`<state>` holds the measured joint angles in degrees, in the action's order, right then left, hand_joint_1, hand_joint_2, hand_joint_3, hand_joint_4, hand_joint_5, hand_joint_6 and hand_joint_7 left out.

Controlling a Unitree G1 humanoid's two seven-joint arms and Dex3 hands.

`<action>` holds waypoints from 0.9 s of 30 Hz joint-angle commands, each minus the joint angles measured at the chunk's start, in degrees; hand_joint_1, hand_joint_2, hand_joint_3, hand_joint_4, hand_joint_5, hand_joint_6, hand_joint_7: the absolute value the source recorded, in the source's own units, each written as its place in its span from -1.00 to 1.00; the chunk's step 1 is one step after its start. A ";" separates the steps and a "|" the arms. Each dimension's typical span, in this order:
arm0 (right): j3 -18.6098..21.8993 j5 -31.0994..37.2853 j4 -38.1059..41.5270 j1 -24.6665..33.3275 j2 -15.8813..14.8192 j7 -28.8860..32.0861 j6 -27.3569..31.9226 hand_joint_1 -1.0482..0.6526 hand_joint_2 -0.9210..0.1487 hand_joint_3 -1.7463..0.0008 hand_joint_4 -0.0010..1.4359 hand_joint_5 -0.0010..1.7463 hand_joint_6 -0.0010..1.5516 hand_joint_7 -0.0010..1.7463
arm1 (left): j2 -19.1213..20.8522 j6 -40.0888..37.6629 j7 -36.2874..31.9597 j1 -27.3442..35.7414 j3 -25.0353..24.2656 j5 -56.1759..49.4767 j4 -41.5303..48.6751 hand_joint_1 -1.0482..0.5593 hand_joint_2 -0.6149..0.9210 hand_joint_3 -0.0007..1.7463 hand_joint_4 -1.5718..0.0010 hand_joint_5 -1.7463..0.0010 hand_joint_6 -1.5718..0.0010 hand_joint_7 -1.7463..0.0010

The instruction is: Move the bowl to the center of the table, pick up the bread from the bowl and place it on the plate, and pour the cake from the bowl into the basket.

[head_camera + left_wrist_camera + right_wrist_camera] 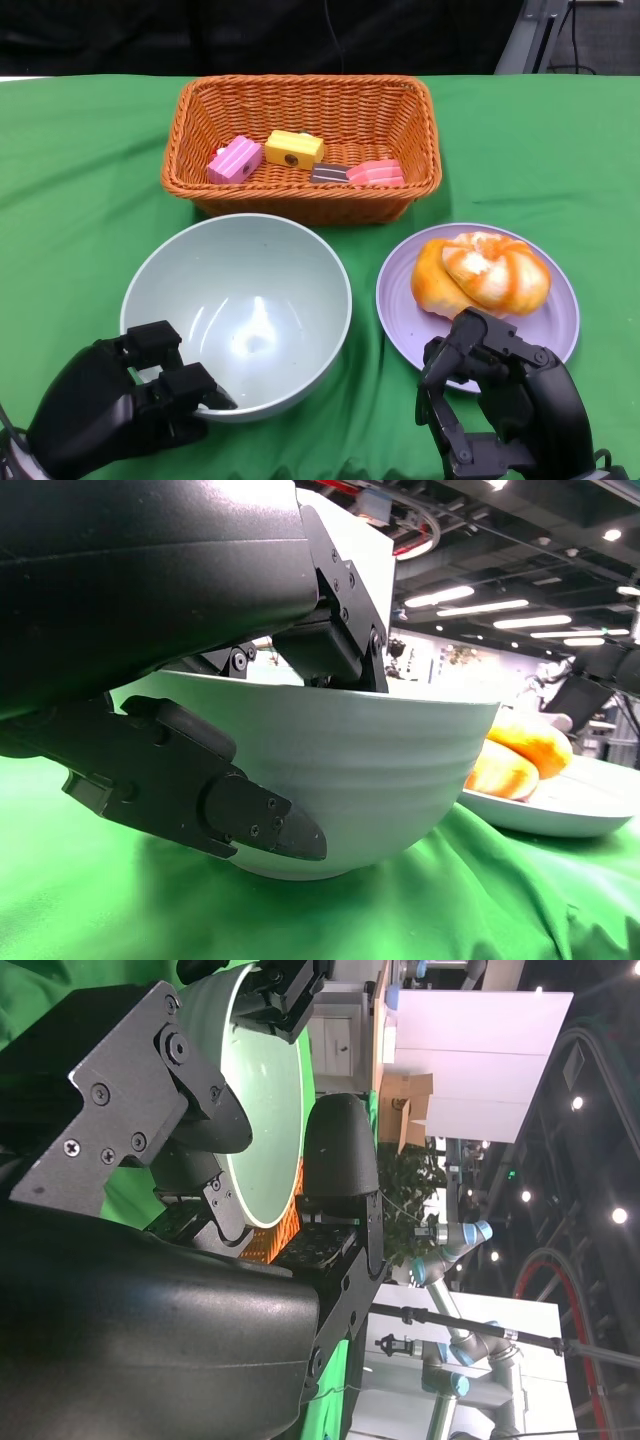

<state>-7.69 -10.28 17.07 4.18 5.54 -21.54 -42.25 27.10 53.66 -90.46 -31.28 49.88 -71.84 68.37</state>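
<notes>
1. The green table (80, 180) is carrying everything; the wicker basket (300, 100) is sitting at the far middle with 4 small cake pieces (292, 148) lying inside it.
2. The pale bowl (290, 270) is standing upright and empty just in front of the basket, near the table's center.
3. The purple plate (400, 310) is lying just to the right of the bowl, with the bread (485, 272) resting on it.
4. The left hand (120, 400) is opening around the bowl's near rim, fingers inside and outside the wall.
5. The right hand (500, 400) is hovering at the plate's near edge, holding nothing with its fingers partly curled.
6. Risk, as I judge it: pulling the left hand away without clearing the rim first could be tipping or dragging the bowl into the plate beside it.
7. The left wrist view is showing what the head view is hiding: the bowl's base sitting flat on the cloth and a finger (230, 810) standing clear of its outer wall. The right wrist view is showing the bowl only edge-on, with the basket's weave barely peeking behind it.
</notes>
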 commanded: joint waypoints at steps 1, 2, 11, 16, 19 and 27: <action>0.55 -0.84 0.12 -0.51 -0.51 -0.26 -0.18 0.38 0.11 -0.67 0.13 0.97 -0.13 0.65 | 1.25 0.10 1.09 -1.13 0.54 1.03 0.27 0.03 1.00 -0.97 0.08 0.14 -0.14 0.84; 0.53 -0.94 0.02 -0.47 -0.48 -0.27 -0.02 0.38 0.11 -0.67 0.13 0.97 -0.13 0.65 | 1.36 0.29 1.55 -1.20 0.68 1.08 0.24 0.02 1.00 -0.97 0.08 0.18 -0.15 0.87; 0.42 -1.12 -0.33 -0.30 -0.39 -0.28 0.26 0.39 0.11 -0.66 0.13 0.99 -0.14 0.68 | 3.12 5.77 10.77 -0.89 -0.38 5.31 -0.85 -0.45 0.96 -1.00 0.17 0.88 0.20 1.00; 0.49 -0.97 0.24 -0.50 -0.26 -0.28 -0.41 0.38 0.12 -0.67 0.13 0.99 -0.14 0.68 | 3.18 8.80 14.42 0.23 -2.58 9.09 -1.16 -0.86 1.00 -0.86 0.42 0.99 0.46 1.00; 0.52 -0.93 0.20 -0.47 -0.35 -0.29 -0.39 0.39 0.11 -0.68 0.13 0.99 -0.14 0.67 | 3.21 15.10 21.84 0.66 -4.85 14.03 0.20 -0.98 1.00 -0.69 0.62 1.00 0.64 1.00; 0.64 -1.06 0.05 -0.34 -0.53 -0.50 -0.05 0.37 0.11 -0.66 0.12 0.97 -0.14 0.67 | 1.13 32.56 54.09 1.10 -13.15 35.69 7.25 -1.00 1.00 -0.53 0.81 0.99 0.78 0.99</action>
<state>-7.68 -11.11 17.15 3.99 5.53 -22.23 -42.13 28.35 83.76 -41.61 -30.93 38.26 -40.06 73.82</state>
